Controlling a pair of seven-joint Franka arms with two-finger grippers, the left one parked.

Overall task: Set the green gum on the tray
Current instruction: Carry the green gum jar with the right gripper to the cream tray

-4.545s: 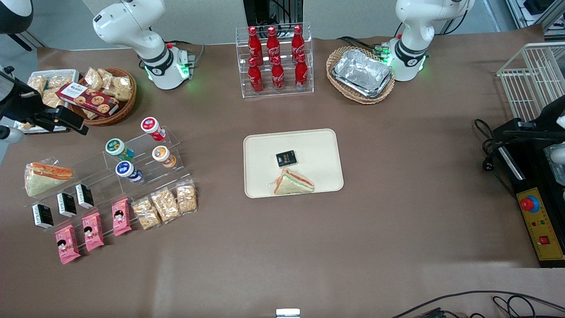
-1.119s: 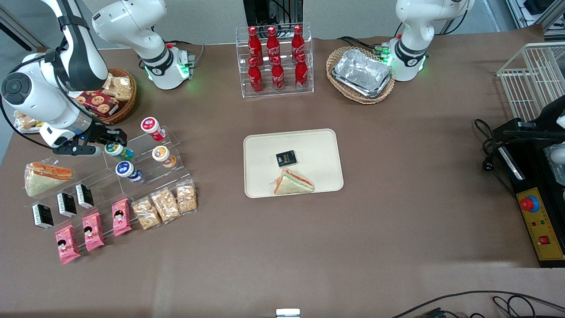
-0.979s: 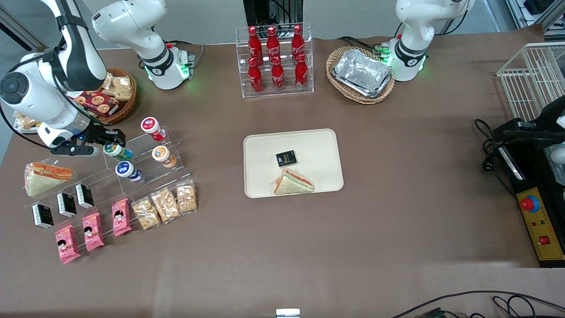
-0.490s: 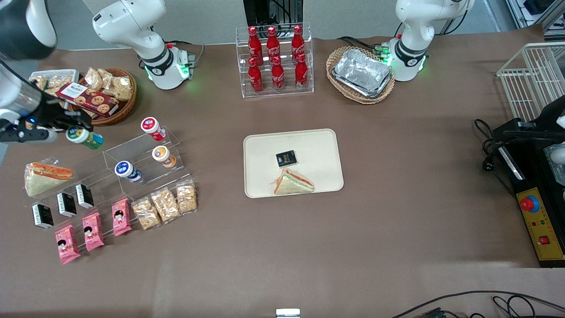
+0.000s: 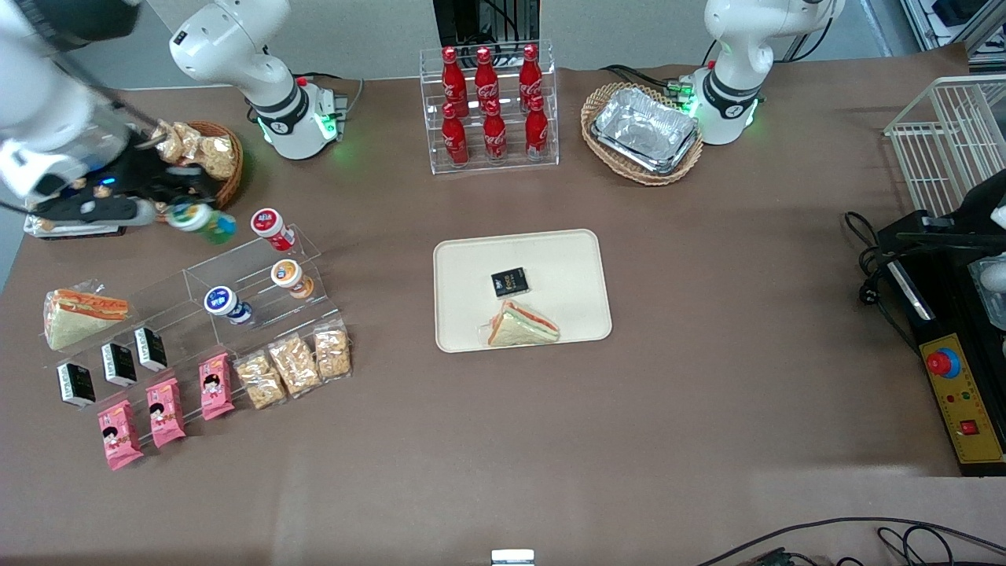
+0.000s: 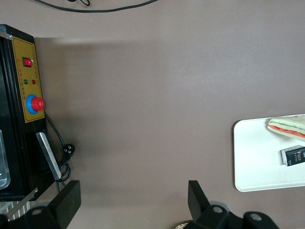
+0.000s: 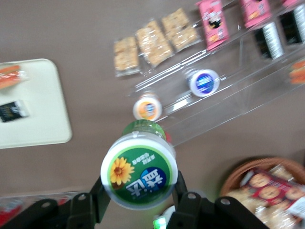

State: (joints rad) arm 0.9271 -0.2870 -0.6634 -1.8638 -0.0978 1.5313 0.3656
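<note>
The green gum (image 5: 201,219), a green bottle with a white lid and a sunflower label, hangs in the air above the table by the wicker snack basket, with my gripper (image 5: 187,206) shut on it. Seen from the wrist, the green gum (image 7: 139,169) fills the space between both black fingers (image 7: 100,194) of the gripper (image 7: 138,192). The cream tray (image 5: 566,259) lies at the table's middle, toward the parked arm from the gum, holding a black packet (image 5: 509,281) and a wrapped sandwich (image 5: 523,325). The tray (image 7: 43,119) also shows from the wrist.
A clear stepped stand (image 5: 236,295) carries red-lidded (image 5: 269,224), orange-lidded (image 5: 288,275) and blue-lidded (image 5: 222,301) bottles. A wicker basket (image 5: 224,169) holds snack bags. Cracker bags (image 5: 295,363), pink packets (image 5: 165,409), cola bottles (image 5: 487,102) and foil trays (image 5: 644,130) stand around.
The gripper closed on the green gum on the stand, lifted it off, and has since carried it up and back toward the wicker basket.
</note>
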